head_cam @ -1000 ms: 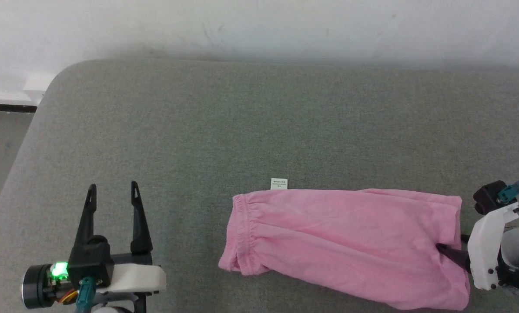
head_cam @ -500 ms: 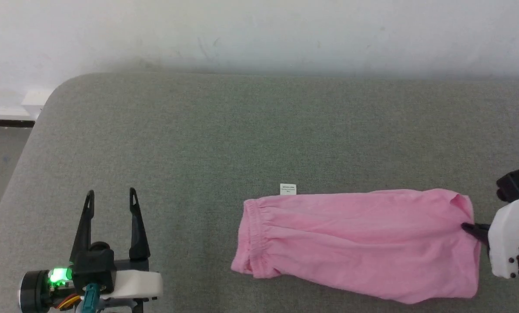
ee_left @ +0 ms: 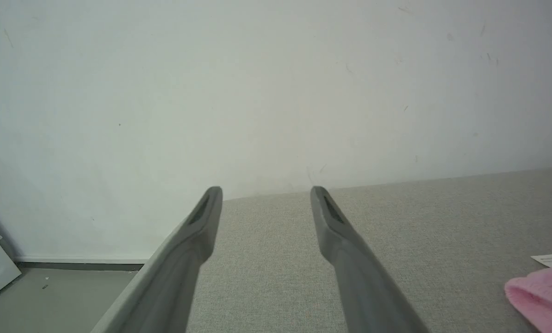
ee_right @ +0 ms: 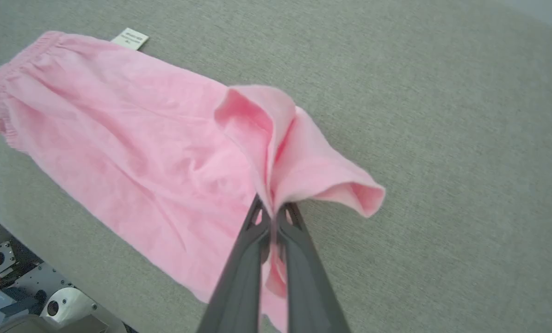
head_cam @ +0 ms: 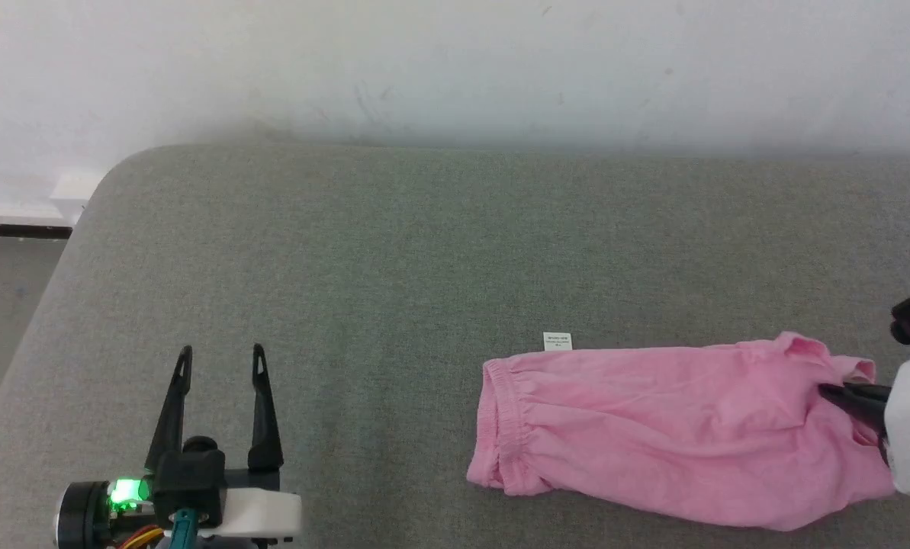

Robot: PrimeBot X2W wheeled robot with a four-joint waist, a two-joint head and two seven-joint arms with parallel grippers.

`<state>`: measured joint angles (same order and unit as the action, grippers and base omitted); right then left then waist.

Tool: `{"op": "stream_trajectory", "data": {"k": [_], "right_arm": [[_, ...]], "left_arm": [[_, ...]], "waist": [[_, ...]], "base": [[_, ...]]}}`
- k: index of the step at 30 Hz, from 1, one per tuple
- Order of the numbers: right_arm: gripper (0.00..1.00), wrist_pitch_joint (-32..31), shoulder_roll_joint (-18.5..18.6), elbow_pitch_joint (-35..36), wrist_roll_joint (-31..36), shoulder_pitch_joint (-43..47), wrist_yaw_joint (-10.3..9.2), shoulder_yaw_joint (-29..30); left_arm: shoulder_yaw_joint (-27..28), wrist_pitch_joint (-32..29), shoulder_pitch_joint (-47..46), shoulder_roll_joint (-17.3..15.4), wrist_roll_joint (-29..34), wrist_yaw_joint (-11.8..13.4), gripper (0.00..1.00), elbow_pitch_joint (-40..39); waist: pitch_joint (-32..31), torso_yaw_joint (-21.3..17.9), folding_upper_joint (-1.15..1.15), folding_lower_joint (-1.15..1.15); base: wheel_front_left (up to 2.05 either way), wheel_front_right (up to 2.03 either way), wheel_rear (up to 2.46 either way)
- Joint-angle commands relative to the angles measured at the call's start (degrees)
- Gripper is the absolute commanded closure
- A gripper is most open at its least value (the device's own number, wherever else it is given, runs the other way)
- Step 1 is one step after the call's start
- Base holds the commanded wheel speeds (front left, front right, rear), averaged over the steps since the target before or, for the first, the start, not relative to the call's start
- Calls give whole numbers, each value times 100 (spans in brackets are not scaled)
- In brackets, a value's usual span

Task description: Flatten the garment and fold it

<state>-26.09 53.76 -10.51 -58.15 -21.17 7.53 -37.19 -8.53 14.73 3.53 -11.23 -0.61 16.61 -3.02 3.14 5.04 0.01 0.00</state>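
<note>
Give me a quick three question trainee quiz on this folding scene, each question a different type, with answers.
1. True or false: the left gripper is open and empty.
2. The label lies: A) near the waistband B) beside the right gripper C) between the left gripper's fingers.
3. Fill in: the right gripper is shut on the ___.
Key: 1 true; 2 A; 3 garment.

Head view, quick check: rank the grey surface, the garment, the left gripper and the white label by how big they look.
1. grey surface
2. garment
3. left gripper, though it is nearer the camera, which inflates its size
4. white label
</note>
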Motion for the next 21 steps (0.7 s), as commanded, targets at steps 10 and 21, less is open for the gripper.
{"op": "stream_trajectory", "data": {"k": [10,21], "right_arm": [[100,-758,-641,1718,311,-509,-4,-343],[100,-1068,-2024,723,587,-1807,-4,-1496]], "left_arm": [[-207,27,-169,104,72,-57,0,-51],[-391,27,-593,251,38,-115,0,56]], "waist": [[252,200,-1,0],[691,591,-1,0]], "base": [[0,0,0],[0,0,0]]}}
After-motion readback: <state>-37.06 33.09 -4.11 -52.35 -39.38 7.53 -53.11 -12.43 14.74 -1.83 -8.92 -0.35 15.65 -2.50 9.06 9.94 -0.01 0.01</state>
